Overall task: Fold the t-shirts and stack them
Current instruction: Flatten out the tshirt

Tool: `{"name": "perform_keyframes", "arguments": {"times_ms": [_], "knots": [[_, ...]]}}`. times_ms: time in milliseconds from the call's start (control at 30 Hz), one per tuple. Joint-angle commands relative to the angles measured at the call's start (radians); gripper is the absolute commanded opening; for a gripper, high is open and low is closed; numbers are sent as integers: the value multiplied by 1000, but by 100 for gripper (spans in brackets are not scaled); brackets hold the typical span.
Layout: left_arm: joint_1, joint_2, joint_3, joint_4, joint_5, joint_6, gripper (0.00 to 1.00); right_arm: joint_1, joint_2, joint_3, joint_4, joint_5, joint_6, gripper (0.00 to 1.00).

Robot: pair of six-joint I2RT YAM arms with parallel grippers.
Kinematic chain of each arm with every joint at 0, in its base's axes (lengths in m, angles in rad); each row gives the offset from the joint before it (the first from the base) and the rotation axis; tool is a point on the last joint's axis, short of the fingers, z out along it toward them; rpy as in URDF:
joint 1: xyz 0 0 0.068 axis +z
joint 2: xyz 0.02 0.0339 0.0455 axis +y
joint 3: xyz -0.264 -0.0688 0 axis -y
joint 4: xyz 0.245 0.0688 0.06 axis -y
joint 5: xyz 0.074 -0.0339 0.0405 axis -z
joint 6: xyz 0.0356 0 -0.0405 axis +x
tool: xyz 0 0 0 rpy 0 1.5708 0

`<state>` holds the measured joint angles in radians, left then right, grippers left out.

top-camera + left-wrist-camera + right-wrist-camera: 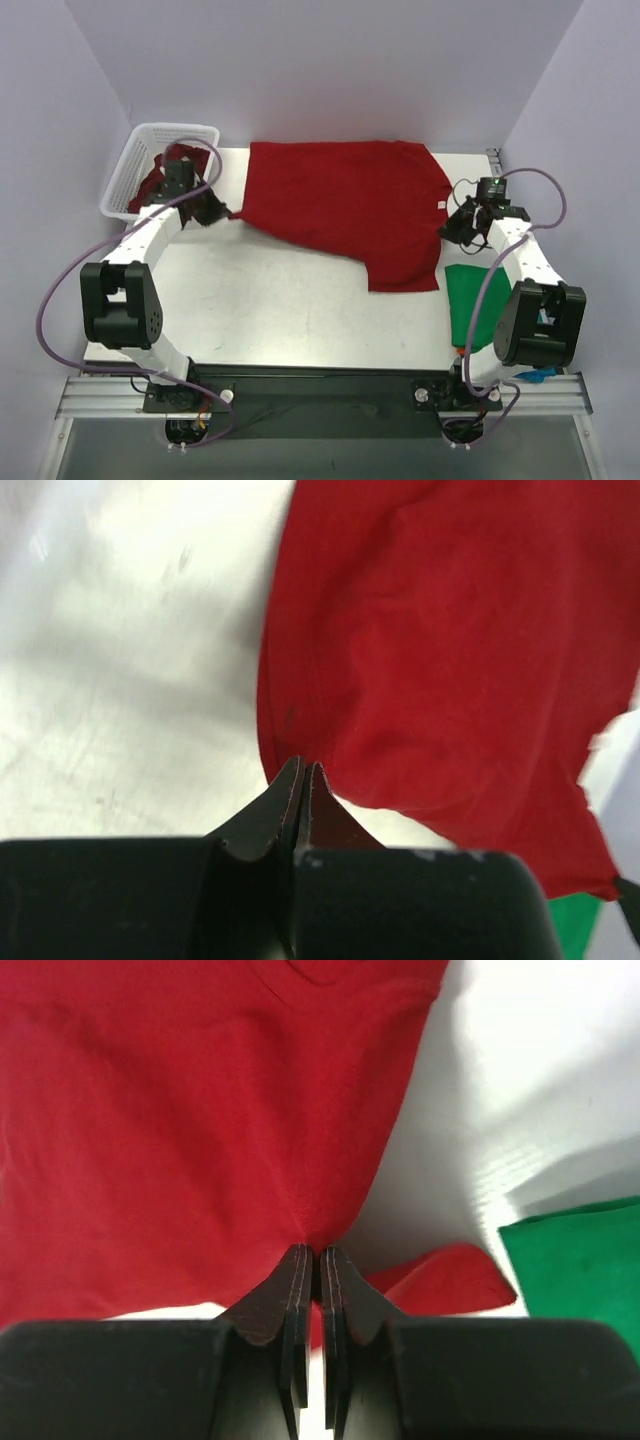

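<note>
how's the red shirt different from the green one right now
The red shirt is spread wide across the far table; the green shirt is a small compact patch at its right edge. The left claw and right claw pinch the red shirt's sides; neither holds the green shirt. Both are plain cloth.

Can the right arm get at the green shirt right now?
Probably not yet: the right tool is clamped on the red shirt, and the green shirt lies close beside that arm's elbow.
</note>
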<state>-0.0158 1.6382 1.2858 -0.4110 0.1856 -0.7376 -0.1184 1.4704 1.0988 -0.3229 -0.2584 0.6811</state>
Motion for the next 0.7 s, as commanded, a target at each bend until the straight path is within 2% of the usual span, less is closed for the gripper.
{"name": "perform_keyframes", "arguments": {"times_ms": [0,67,100,167,200,300,667], "knots": [[-49,-9,-92,-12,-112,15,2,-1,53,-42,-5,33,-48,13],[-68,-18,-137,-8,-123,7,2,-1,73,-57,-8,41,-64,19],[-75,-26,-154,-9,-149,7,2,-3,73,-65,-10,44,-68,29],[-84,-41,-193,-44,-178,6,4,-1,56,-80,-25,48,-75,42],[-84,-58,-204,-58,-213,3,9,6,44,-91,-27,53,-80,51],[-84,-87,-252,-77,-265,10,14,55,-45,-146,-33,103,-78,65],[-6,-158,-319,-123,-290,9,11,428,-349,-396,-97,318,78,66]]}}
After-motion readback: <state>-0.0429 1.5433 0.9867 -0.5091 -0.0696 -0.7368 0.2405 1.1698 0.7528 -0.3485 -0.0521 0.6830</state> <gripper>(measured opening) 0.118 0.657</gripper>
